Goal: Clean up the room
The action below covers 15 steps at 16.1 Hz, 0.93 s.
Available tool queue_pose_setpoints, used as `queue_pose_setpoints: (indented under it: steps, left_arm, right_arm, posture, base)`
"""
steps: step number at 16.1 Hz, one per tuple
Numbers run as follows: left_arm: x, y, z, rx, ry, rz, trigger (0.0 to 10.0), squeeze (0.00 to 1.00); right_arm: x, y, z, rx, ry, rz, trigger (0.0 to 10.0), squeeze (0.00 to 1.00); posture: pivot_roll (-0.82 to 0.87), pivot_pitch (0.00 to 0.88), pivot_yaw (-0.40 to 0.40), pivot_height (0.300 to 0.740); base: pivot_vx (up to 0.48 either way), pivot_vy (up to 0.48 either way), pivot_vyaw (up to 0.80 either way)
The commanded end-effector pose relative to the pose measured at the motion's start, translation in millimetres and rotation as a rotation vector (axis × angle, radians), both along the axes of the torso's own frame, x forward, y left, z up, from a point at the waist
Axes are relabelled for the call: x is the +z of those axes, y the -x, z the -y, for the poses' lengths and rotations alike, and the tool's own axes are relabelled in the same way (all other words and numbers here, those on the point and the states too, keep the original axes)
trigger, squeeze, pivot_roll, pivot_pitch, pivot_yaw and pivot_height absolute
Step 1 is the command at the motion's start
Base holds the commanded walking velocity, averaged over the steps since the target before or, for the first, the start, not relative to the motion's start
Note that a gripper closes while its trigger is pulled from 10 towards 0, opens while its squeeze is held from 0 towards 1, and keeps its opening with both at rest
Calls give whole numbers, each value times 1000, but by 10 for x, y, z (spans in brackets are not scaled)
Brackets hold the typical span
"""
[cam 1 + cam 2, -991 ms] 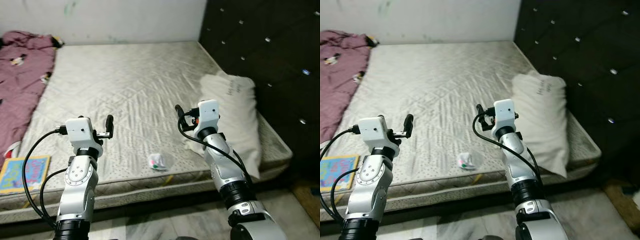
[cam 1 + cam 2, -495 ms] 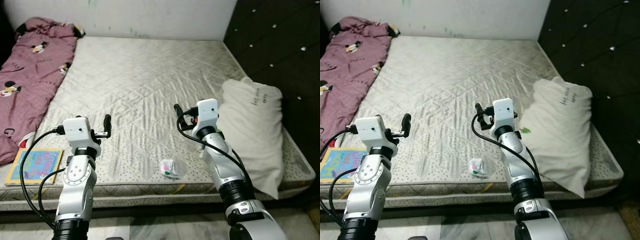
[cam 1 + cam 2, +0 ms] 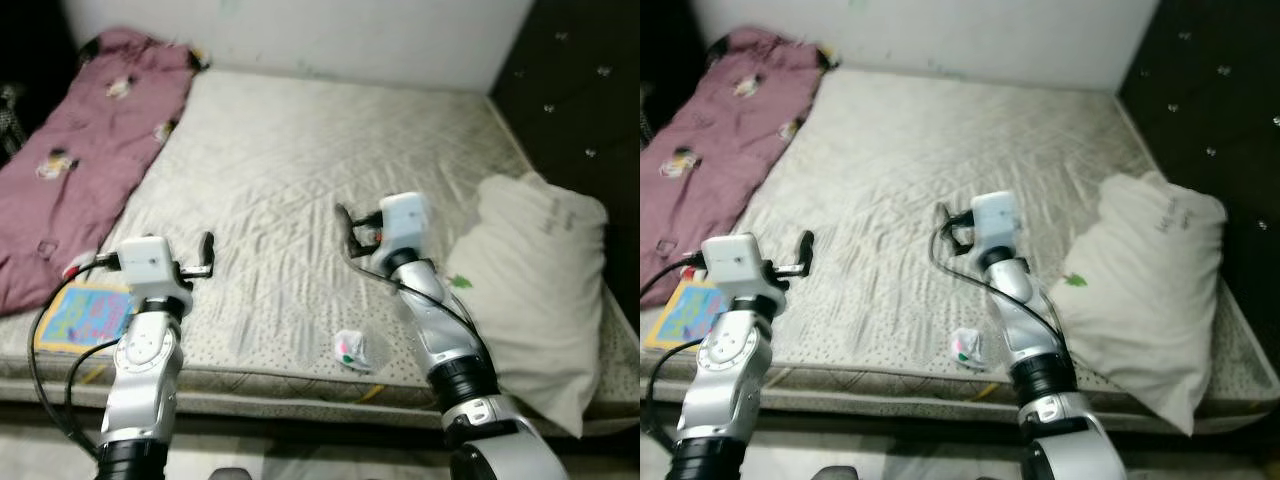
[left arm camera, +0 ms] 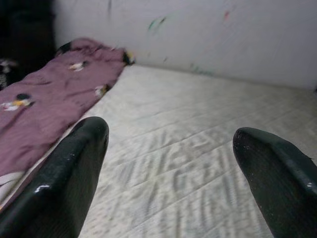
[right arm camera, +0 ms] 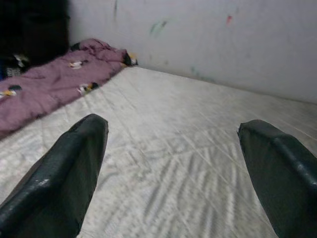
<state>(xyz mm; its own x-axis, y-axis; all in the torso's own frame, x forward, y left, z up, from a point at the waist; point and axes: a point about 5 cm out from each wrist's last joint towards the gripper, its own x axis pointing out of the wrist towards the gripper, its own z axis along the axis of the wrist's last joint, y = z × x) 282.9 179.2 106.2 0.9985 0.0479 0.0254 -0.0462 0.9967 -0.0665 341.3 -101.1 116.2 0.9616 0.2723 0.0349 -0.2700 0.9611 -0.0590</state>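
Observation:
A crumpled white wrapper (image 3: 350,349) with pink and green bits lies near the front edge of the bare mattress (image 3: 300,160). A colourful book (image 3: 85,315) rests at the mattress's front left corner, beside a maroon blanket (image 3: 90,170) spread along the left side. A white pillow (image 3: 540,290) with a small green scrap (image 3: 460,282) on it lies at the right. My left gripper (image 4: 168,131) hovers open over the front left of the bed, close to the book. My right gripper (image 5: 171,124) is open above the middle of the bed, behind the wrapper. Both hold nothing.
A black tufted headboard (image 3: 590,120) rises along the right side and a pale wall (image 3: 350,35) stands behind the bed. Floor (image 3: 300,450) shows below the bed's front edge. A dark area lies beyond the blanket at far left.
The camera has swung left, so the bed, pillow and wrapper have shifted right in the picture and more blanket and book show. Both arms keep the same raised pose.

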Motion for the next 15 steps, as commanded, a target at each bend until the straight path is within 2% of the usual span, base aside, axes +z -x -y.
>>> queue_pose_setpoints:
  steps: [1, 3, 6, 15]
  left_arm:
    - [-18, 12, 62, -23, 8, -6, 10000, 0]
    - [-21, 18, 62, -20, 9, -8, 10000, 0]
    - [-29, 19, 58, -21, 6, -13, 10000, 0]
    - [-13, 13, 77, -30, 7, 0, 10000, 0]
  right_arm:
    - [-25, -6, 94, -28, 3, -12, 10000, 0]
    - [-36, -8, 95, -29, 2, -18, 10000, 0]
    - [-42, -8, 93, -30, 2, -20, 10000, 0]
    - [-35, -17, 94, -28, 0, -13, 10000, 0]
  posture:
    - [77, 0, -31, 740]
    - [77, 0, -31, 740]
    - [79, 0, -31, 740]
    - [78, 0, -34, 740]
  base:
    - [0, 0, 0]
    - [0, 0, -222]
    - [0, 0, -671]
    - [0, 0, 0]
